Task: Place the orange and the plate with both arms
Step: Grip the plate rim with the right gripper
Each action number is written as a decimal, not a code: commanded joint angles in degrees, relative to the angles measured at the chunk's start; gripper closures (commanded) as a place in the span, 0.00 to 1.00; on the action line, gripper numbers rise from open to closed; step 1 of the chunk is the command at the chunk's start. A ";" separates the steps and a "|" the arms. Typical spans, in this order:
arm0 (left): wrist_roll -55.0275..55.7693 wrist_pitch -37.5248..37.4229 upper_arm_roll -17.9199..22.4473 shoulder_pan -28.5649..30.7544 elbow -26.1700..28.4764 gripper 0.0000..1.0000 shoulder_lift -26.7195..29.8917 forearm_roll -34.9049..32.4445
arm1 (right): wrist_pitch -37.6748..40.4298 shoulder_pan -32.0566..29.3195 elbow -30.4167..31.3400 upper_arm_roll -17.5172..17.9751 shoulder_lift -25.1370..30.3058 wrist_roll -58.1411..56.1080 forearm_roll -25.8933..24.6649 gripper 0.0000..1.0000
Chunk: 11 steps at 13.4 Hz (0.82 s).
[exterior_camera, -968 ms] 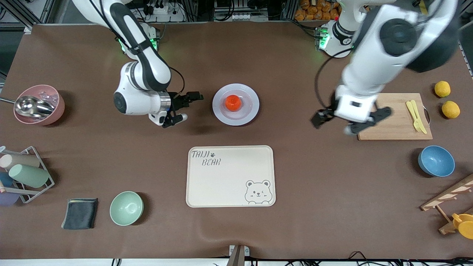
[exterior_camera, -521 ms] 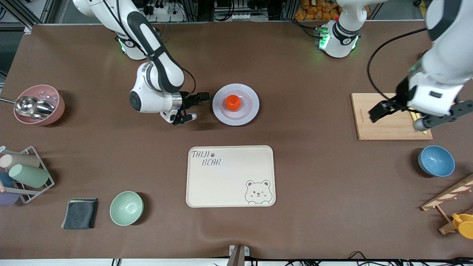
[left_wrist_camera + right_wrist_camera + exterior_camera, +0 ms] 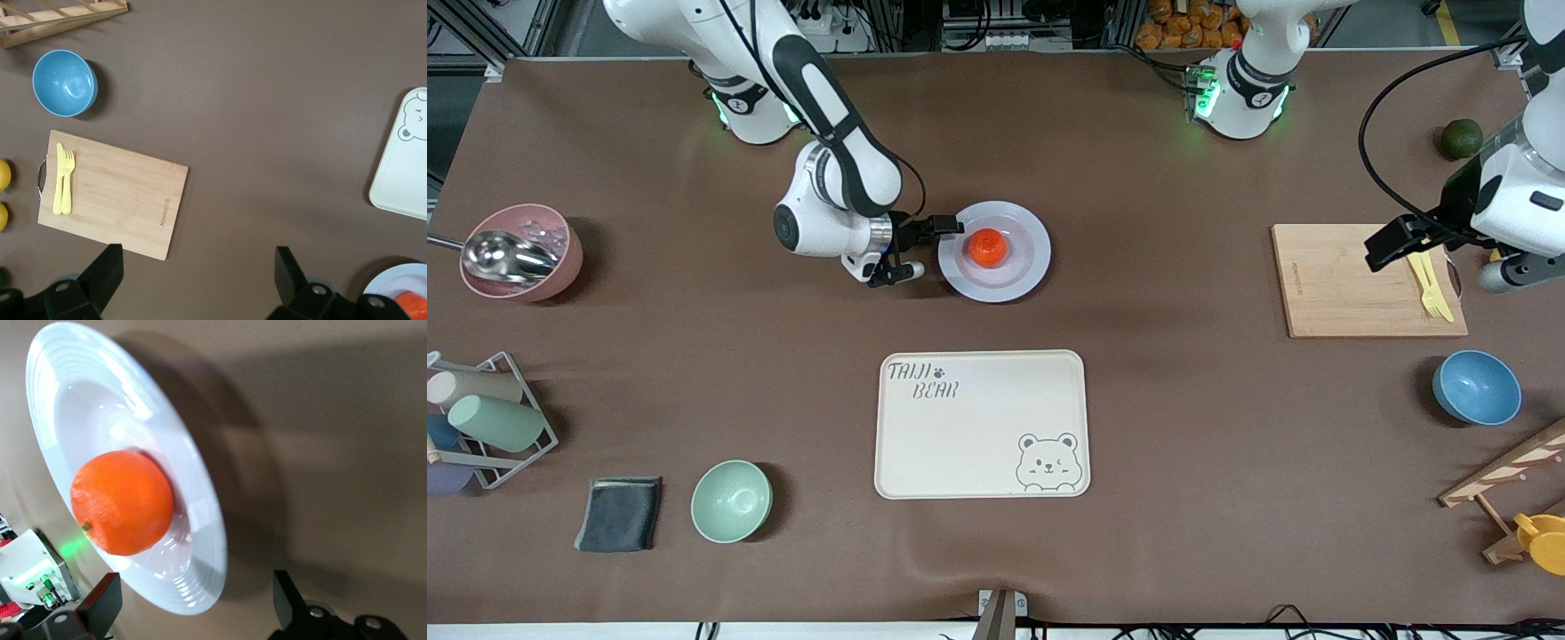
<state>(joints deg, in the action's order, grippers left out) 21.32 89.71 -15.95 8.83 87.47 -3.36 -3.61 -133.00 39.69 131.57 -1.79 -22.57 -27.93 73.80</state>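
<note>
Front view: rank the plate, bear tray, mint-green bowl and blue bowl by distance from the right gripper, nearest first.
From the right gripper:
1. plate, right beside it
2. bear tray, nearer the camera
3. mint-green bowl, near the camera-side edge
4. blue bowl, left arm's end

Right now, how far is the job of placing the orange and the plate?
Done: the orange sits on the plate. In hand: the right gripper, jaws open, is at the plate's rim, gripping nothing. The left gripper hangs open over the cutting board. Left: the plate is not on the bear tray.
</note>
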 commanded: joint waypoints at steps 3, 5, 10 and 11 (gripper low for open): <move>-4.80 -2.34 4.87 -3.11 0.16 0.00 2.22 2.47 | 0.28 -0.15 0.09 -0.06 -2.47 -6.52 8.46 0.00; -5.15 -3.31 4.79 -3.11 0.16 0.00 2.22 2.56 | 0.28 -0.06 0.09 -0.06 -2.47 -6.52 8.55 0.00; -6.29 -3.40 3.38 -3.55 0.25 0.00 2.22 2.65 | 0.28 0.38 -0.09 0.03 -2.56 -6.35 9.77 0.39; -6.64 -3.49 3.47 -3.47 0.42 0.00 2.22 2.73 | 0.28 0.73 -0.09 0.03 -2.56 -6.35 11.43 0.48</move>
<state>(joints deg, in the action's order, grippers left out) 16.45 87.16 -12.72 5.17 87.44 -2.01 -2.08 -132.85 39.72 131.67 -1.90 -24.76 -32.77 81.57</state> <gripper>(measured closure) 0.000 0.304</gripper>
